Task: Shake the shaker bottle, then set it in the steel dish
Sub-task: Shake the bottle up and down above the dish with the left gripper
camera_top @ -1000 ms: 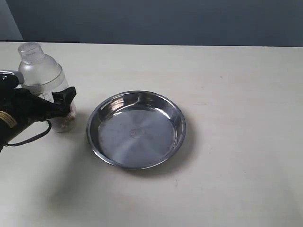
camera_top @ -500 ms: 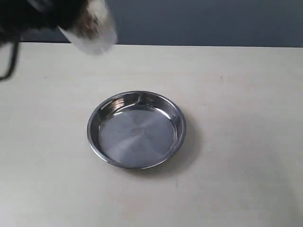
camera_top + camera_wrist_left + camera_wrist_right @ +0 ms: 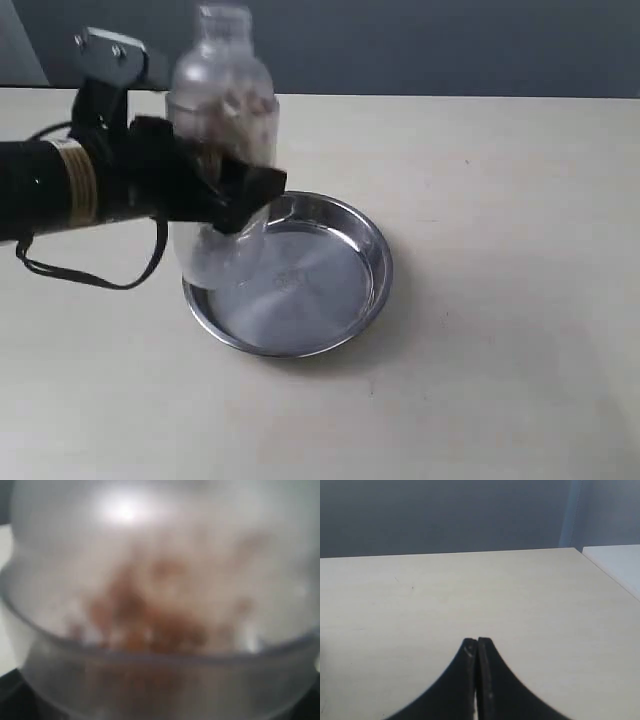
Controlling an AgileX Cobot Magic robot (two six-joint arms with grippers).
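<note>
Jaws of the left gripper (image 3: 238, 192) are clenched across the waist of the shaker bottle (image 3: 222, 110), spread wide because the body is wide. The bottle stands upright between them, clear of the table (image 3: 500, 200). Brown granules (image 3: 240, 105) show above the grip, near the shoulder, and the bottle is blurred, so I judge this to be the shaking step. A waist grip leaves the base free for setting down. The steel dish (image 3: 340, 290) lies below and just beyond the jaws, with nothing in it. The bottle's base overlaps its near rim, but whether it hangs over the dish I cannot tell. That rim is low, and the table around it is bare.

From the left wrist, the bottle (image 3: 160, 540) fills nearly everything, with granules (image 3: 145, 625) heaped against its wall; the fingers show only in the bottom corners.

From the right wrist, the right gripper (image 3: 477, 652) has its 2 jaws pressed together on nothing, with bare table (image 3: 520, 590) ahead of them as far as its back edge.
</note>
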